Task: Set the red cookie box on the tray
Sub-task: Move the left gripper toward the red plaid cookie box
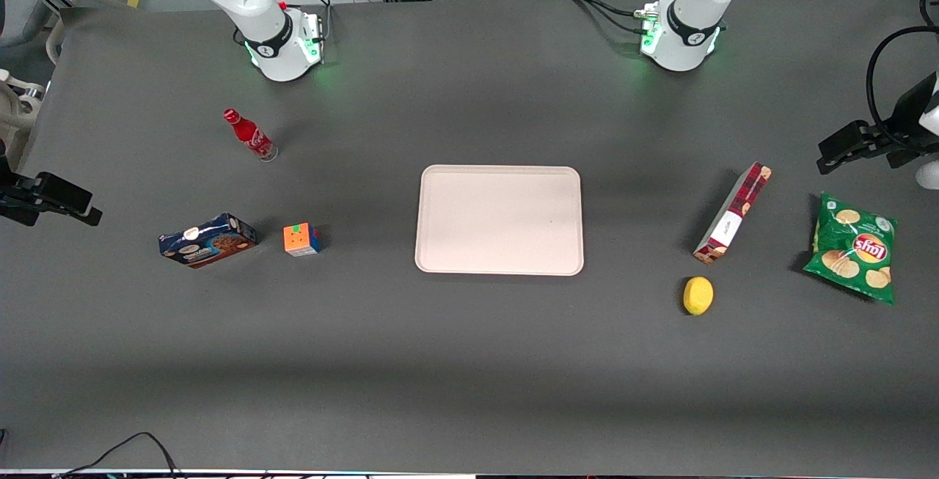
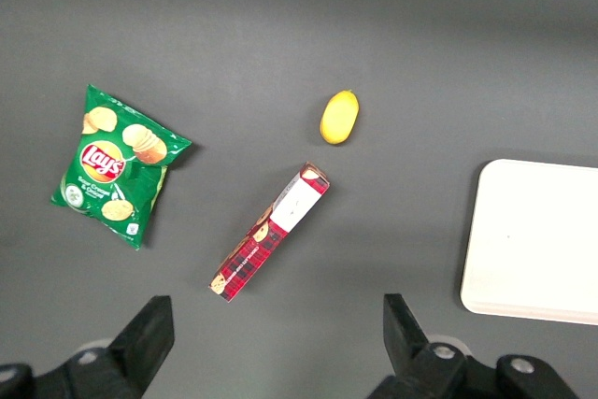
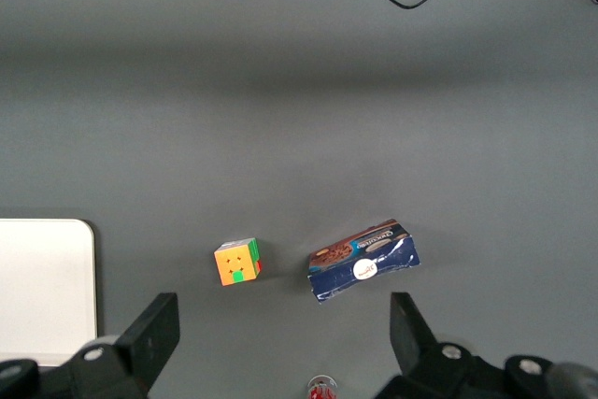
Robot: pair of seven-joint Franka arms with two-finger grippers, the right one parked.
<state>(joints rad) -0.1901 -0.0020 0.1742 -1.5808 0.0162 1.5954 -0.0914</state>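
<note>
The red cookie box (image 1: 732,213) lies on the table between the tray (image 1: 499,219) and a green chips bag, slanted, with one end nearer the front camera. It also shows in the left wrist view (image 2: 271,231), as does one end of the tray (image 2: 537,240). The pale tray is flat at the table's middle with nothing on it. My left gripper (image 1: 836,156) hangs high over the working arm's end of the table, beside the box and above the bag. In the left wrist view the gripper (image 2: 276,343) is open wide and empty, with the box apart from its fingers (image 2: 149,334).
A yellow lemon (image 1: 698,295) lies nearer the front camera than the box. A green Lay's chips bag (image 1: 855,248) lies toward the working arm's end. Toward the parked arm's end are a blue cookie box (image 1: 207,240), a colour cube (image 1: 301,239) and a red bottle (image 1: 251,136).
</note>
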